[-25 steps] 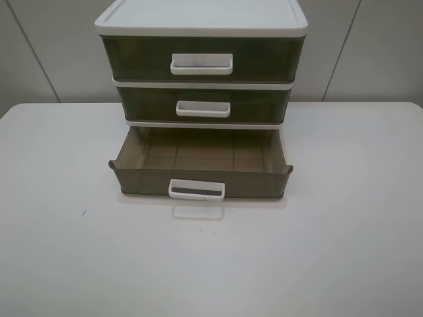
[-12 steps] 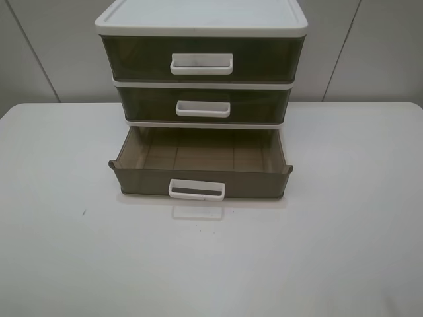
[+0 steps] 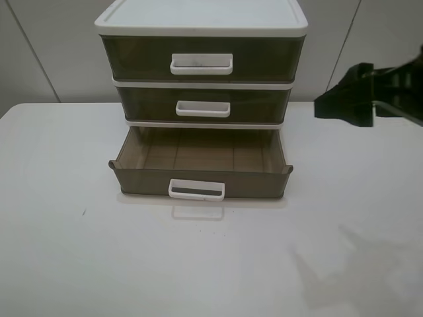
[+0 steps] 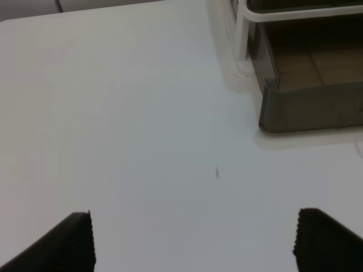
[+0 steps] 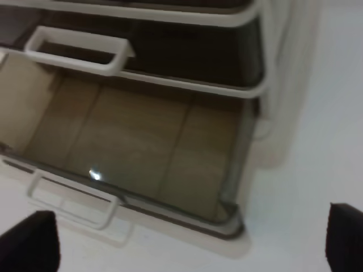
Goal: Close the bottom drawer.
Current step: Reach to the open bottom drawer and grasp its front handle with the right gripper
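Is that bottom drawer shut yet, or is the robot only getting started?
Nothing looks done: the bottom drawer stands pulled well out of the cabinet. In hand: the right hand, open, hangs right of the cabinet, touching nothing; the left hand is open over the table. Left: reach the drawer front and push it in.

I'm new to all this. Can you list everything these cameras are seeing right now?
Cabinet: one, white frame, back middle of the table.
Top drawer: one, olive-brown with white handle, shut.
Middle drawer: one, olive-brown with white handle, shut.
Bottom drawer: one, olive-brown with white handle, pulled open, nothing seen inside.
Table: one, white, under the cabinet.
Left end effector: one, black, open, left of the cabinet.
Right end effector: one, black, open, raised right of the cabinet.
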Controlling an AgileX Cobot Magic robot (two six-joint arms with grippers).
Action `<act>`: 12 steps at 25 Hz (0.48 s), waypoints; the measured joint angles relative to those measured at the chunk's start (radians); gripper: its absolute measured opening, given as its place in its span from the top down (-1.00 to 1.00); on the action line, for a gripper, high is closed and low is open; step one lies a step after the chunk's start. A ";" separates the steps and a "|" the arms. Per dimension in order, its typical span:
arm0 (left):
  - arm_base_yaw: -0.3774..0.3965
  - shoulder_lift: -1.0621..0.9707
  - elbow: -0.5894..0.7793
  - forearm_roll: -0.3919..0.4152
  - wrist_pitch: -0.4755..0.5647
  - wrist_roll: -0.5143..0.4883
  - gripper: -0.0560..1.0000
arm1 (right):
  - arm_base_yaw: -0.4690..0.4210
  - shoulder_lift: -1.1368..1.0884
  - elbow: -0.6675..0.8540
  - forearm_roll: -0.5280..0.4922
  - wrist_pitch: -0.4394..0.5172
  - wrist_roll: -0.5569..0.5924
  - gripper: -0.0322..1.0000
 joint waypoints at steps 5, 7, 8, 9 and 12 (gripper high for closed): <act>0.000 0.000 0.000 0.000 0.000 0.000 -0.47 | 0.117 0.211 -0.001 0.061 -0.139 0.000 -0.65; 0.000 0.000 0.000 0.000 0.000 0.000 -0.47 | 0.153 0.264 0.004 0.067 -0.162 0.000 -0.65; 0.000 0.000 0.000 0.000 0.000 0.000 -0.47 | 0.175 0.282 0.016 0.069 -0.193 -0.003 -0.65; 0.000 0.000 0.000 0.000 0.000 0.000 -0.47 | 0.199 0.291 0.034 0.070 -0.241 -0.007 -0.65; 0.000 0.000 0.000 0.000 0.000 0.000 -0.47 | 0.270 0.294 0.141 0.075 -0.467 -0.011 -0.65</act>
